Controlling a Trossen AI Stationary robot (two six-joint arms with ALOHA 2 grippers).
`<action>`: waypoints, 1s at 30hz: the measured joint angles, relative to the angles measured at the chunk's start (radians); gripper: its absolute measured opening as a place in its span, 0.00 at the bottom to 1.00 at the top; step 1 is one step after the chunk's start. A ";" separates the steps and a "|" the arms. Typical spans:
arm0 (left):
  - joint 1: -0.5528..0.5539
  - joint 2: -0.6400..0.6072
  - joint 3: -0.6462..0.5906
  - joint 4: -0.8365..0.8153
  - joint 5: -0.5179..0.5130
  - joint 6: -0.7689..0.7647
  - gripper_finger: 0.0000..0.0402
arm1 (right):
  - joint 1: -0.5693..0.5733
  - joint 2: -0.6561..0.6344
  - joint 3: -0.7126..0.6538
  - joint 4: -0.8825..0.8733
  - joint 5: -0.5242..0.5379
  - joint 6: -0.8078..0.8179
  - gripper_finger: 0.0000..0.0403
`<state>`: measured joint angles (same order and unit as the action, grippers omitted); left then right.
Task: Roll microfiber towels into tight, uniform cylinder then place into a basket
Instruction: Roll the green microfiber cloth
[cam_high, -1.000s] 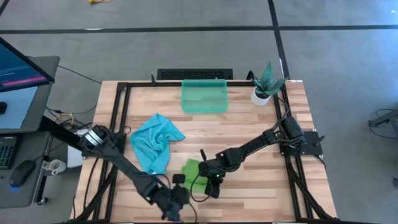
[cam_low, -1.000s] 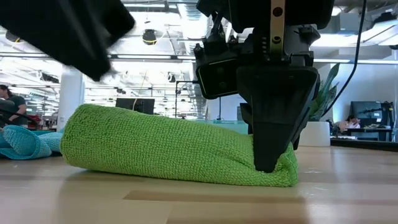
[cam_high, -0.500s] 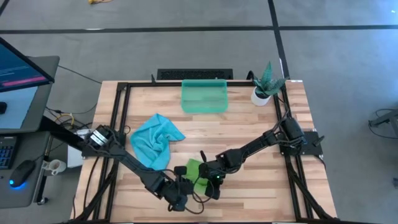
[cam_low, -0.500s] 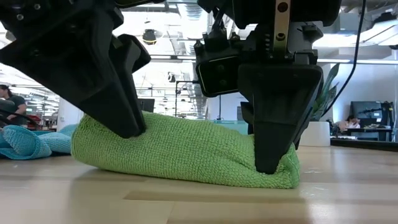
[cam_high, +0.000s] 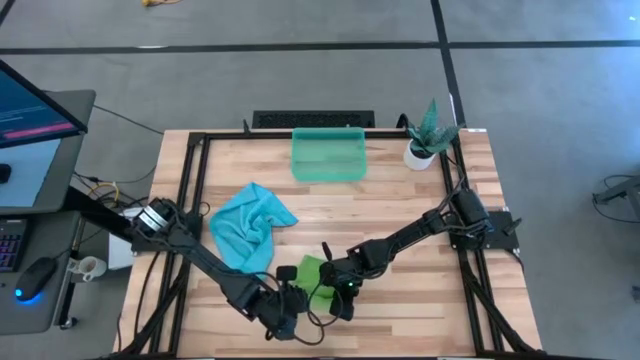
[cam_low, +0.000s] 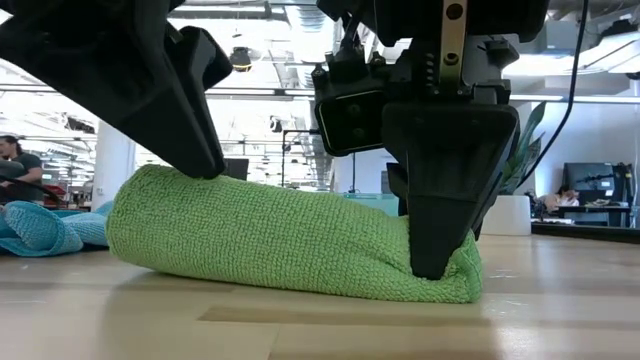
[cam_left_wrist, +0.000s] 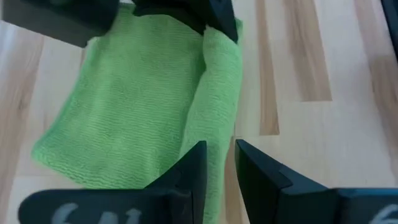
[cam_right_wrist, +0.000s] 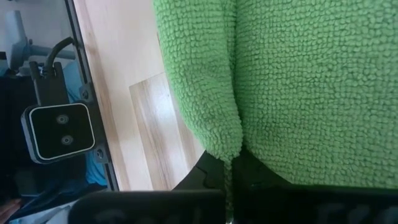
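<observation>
High view: we see the green towel (cam_high: 312, 272) near the front edge of the surface (cam_high: 400, 200), partly rolled, with both arms meeting over it. The right gripper (cam_high: 343, 291) sits at its right end, the left gripper (cam_high: 290, 293) at its left end. The blue towel (cam_high: 248, 228) lies crumpled just left of it, apart from the roll. The basket (cam_high: 328, 155) stands at the back edge, nothing in it that we can see; a potted plant (cam_high: 427, 135) stands beside it at the right rear corner. Bare wood lies open between basket and towels.

Low view: the green towel (cam_low: 290, 240) lies as a fat roll on the surface. The right gripper (cam_low: 432, 262) is pinched together on its right end; the left gripper's finger (cam_low: 175, 95) presses the top of its left end. An office room shows behind.

Left wrist view: the left gripper (cam_left_wrist: 219, 163) has its fingers slightly apart, straddling the roll's folded edge.

Right wrist view: the right gripper (cam_right_wrist: 227, 179) is clamped on a thin towel fold.
</observation>
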<state>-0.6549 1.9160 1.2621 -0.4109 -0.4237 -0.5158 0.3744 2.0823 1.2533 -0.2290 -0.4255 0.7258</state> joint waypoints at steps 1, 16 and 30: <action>-0.005 -0.001 0.000 0.001 -0.003 0.004 0.19 | 0.000 0.000 0.000 0.000 0.000 0.000 0.02; 0.055 0.000 -0.093 -0.032 -0.026 -0.072 0.14 | 0.000 0.000 0.000 0.002 -0.005 0.000 0.04; 0.055 -0.002 -0.169 0.059 0.013 -0.163 0.11 | -0.003 0.002 0.000 0.005 -0.019 0.008 0.16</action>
<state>-0.5999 1.9137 1.0935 -0.3517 -0.4111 -0.6785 0.3717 2.0842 1.2530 -0.2241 -0.4442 0.7338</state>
